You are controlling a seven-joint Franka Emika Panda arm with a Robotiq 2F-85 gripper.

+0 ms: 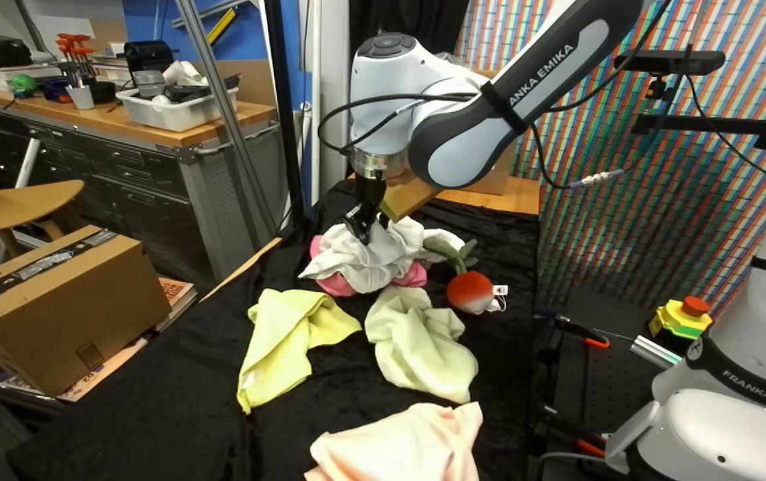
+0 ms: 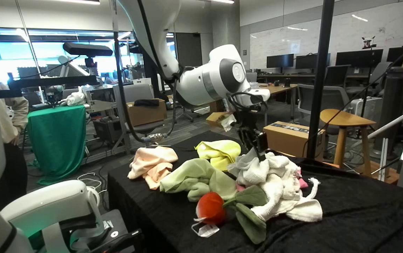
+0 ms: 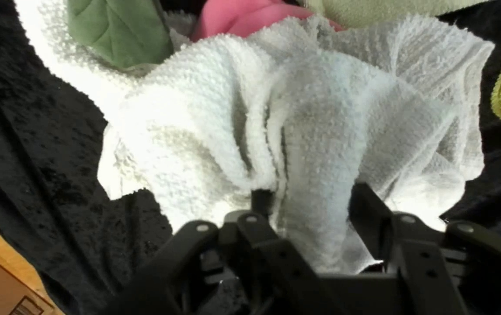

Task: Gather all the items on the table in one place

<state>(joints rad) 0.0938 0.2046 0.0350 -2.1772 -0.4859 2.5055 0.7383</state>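
Observation:
My gripper (image 1: 373,234) is low over the far pile, its fingers part-way closed on a white cloth (image 1: 349,259). In the wrist view the cloth (image 3: 320,113) is bunched between the fingers (image 3: 309,205). It lies over a pink thing (image 1: 336,285), mostly covered. A whiter strip (image 2: 305,210) trails out; I cannot tell if it is the same cloth. A red plush (image 1: 470,292) with green leaves lies beside the pile. Nearer lie a yellow cloth (image 1: 283,341), a pale green cloth (image 1: 421,344) and a peach cloth (image 1: 403,446).
A black cover (image 1: 176,421) lies over the table. A black post (image 2: 317,88) stands behind the pile. A cardboard box (image 1: 69,307) stands off the table's side. A white arm base (image 1: 744,361) and a red stop button (image 1: 684,317) stand at the opposite side.

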